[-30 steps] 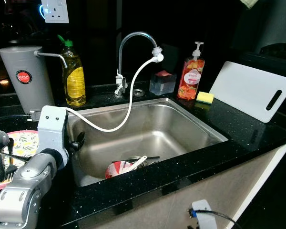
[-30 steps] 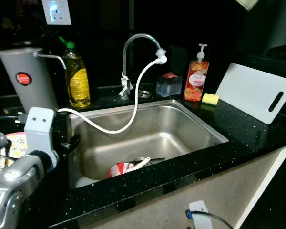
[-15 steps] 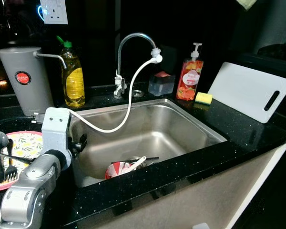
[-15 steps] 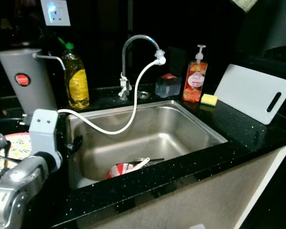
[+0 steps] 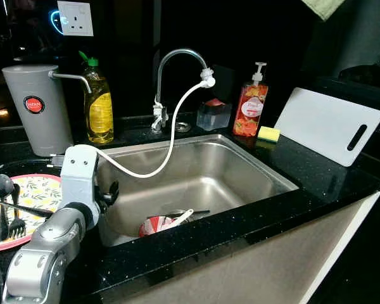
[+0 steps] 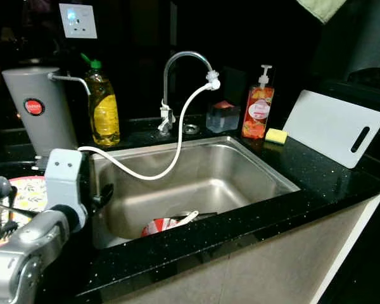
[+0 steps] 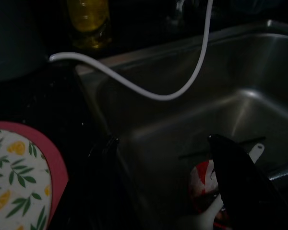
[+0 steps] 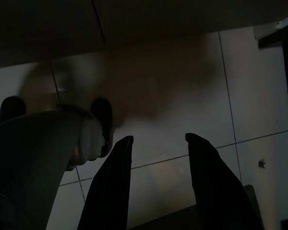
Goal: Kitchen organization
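1. Our left pincer (image 7: 163,187) hangs over the near-left corner of the steel sink (image 5: 240,171), fingers spread and empty, apparently aimed at the dishes below.
2. Just beyond its fingertips, on the sink floor, sits a red patterned bowl (image 5: 157,225) with a white spoon (image 5: 182,216); we judge these want moving.
3. Beside the pincer, on the black surface (image 5: 329,183), a floral plate (image 5: 35,193) holds a fork (image 5: 14,221).
4. Our right pincer (image 8: 156,184) hangs idle above the floor tiles (image 8: 173,96), fingers parted.

Sink's (image 5: 253,166) dishes (image 5: 164,221) behind front rim
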`<state>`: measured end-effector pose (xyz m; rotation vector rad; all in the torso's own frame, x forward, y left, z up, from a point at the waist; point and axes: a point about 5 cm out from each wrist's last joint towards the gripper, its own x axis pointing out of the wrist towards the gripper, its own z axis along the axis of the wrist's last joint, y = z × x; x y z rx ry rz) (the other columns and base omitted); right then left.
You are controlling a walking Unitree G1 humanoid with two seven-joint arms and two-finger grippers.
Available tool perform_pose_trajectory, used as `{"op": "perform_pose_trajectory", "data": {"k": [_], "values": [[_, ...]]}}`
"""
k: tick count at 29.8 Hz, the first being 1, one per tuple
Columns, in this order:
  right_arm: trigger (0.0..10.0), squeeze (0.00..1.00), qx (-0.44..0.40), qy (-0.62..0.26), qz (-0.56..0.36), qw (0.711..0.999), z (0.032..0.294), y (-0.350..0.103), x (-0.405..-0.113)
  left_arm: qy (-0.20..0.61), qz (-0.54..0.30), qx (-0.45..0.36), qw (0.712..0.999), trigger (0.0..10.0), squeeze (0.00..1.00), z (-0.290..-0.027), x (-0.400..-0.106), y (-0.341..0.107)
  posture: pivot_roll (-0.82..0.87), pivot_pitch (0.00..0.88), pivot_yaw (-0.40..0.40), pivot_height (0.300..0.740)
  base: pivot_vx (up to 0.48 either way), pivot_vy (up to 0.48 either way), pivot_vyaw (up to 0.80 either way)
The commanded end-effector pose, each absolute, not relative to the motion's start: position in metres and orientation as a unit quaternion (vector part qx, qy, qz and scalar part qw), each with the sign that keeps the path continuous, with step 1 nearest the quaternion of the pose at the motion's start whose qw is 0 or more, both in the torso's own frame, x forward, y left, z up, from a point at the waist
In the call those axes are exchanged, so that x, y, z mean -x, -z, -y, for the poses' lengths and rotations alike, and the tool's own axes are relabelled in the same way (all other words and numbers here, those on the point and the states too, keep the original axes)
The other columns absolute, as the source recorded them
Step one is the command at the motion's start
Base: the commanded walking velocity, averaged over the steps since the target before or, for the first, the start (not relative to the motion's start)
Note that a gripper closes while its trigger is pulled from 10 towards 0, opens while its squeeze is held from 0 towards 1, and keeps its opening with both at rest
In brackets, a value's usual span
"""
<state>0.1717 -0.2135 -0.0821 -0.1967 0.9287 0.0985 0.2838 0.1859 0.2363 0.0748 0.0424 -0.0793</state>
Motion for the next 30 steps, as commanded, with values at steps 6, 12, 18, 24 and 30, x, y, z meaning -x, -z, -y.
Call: {"op": "perform_pose_trajectory", "data": {"k": [6, 12, 18, 24, 30], "values": [[10.0, 0.0, 0.096, -0.039, -0.448, 0.888, 0.218, 0.081, -0.173, 0.027, -0.024, -0.041, 0.999, 10.0, 0.0, -0.186, -0.281, -0.235, -0.03, 0.015, -0.063, 0.74, 0.0, 0.0, 0.0], [10.0, 0.0, 0.098, -0.039, -0.445, 0.89, 0.218, 0.08, -0.174, 0.022, -0.023, -0.052, 0.998, 10.0, 0.0, -0.188, -0.28, -0.236, -0.03, 0.025, -0.052, 0.74, 0.0, 0.0, 0.0], [10.0, 0.0, 0.098, -0.04, -0.45, 0.887, 0.217, 0.082, -0.17, 0.019, -0.02, -0.055, 0.998, 10.0, 0.0, -0.19, -0.28, -0.238, -0.01, 0.025, -0.043, 0.74, 0.0, 0.0, 0.0], [10.0, 0.0, 0.101, -0.051, -0.455, 0.883, 0.209, 0.085, -0.167, 0.024, -0.022, -0.063, 0.997, 10.0, 0.0, -0.193, -0.282, -0.239, -0.01, 0.019, -0.029, 0.74, 0.0, 0.0, 0.0], [10.0, 0.0, 0.098, -0.047, -0.456, 0.883, 0.208, 0.086, -0.166, 0.037, -0.02, -0.077, 0.996, 10.0, 0.0, -0.193, -0.283, -0.241, -0.01, 0.01, -0.017, 0.74, 0.0, 0.0, 0.0]]}}
